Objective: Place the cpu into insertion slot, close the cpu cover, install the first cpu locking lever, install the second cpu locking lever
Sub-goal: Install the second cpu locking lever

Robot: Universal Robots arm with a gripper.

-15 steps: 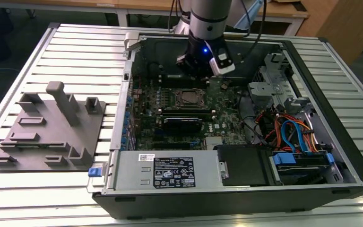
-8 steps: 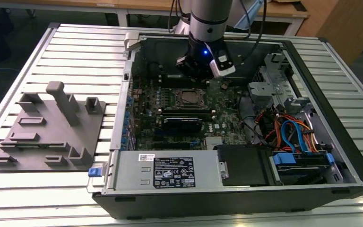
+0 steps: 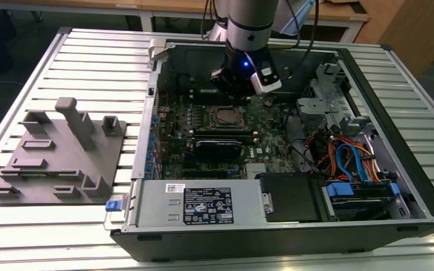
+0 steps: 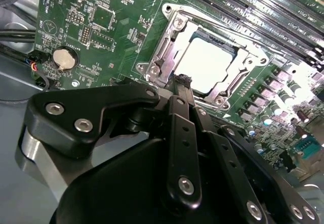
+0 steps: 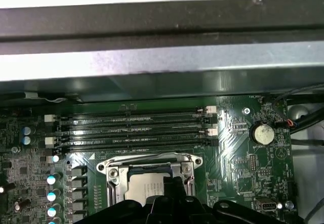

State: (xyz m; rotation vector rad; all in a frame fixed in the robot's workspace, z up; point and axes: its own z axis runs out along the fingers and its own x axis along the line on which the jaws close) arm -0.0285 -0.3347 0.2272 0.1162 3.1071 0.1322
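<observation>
Right now the arm is reaching down into the open computer case [image 3: 368, 186], which lies on its side on the slatted tabletop [image 3: 89, 226]. The hand [image 3: 236, 84] hangs over the green motherboard [image 3: 270, 152], just past the far edge of the insertion slot [image 3: 225, 117].

In the second wrist view, the hand [image 4: 183, 80] is drawn together, its dark tips pressed to a narrow point at the rim of the socket, with nothing seen between them. The cpu [image 4: 211, 63] already sits in the insertion slot [image 4: 169, 11], its pale metal top glaring in the light. The cpu cover [image 4: 167, 49] is down over it, a silver frame lying flat around the chip with the middle cut-out showing the top. Whether the thin wire levers along the socket edges are latched, I cannot tell.

In the first wrist view, the cpu [image 5: 147, 188] shows under the cover [image 5: 114, 171], and the black memory slots [image 5: 131, 127] run in a row just beyond the socket. A round coin battery [image 5: 262, 132] sits on the board off to one side of the socket. Well away from the case, a grey moulded fixture tray [image 3: 59, 158] rests on the tabletop.
</observation>
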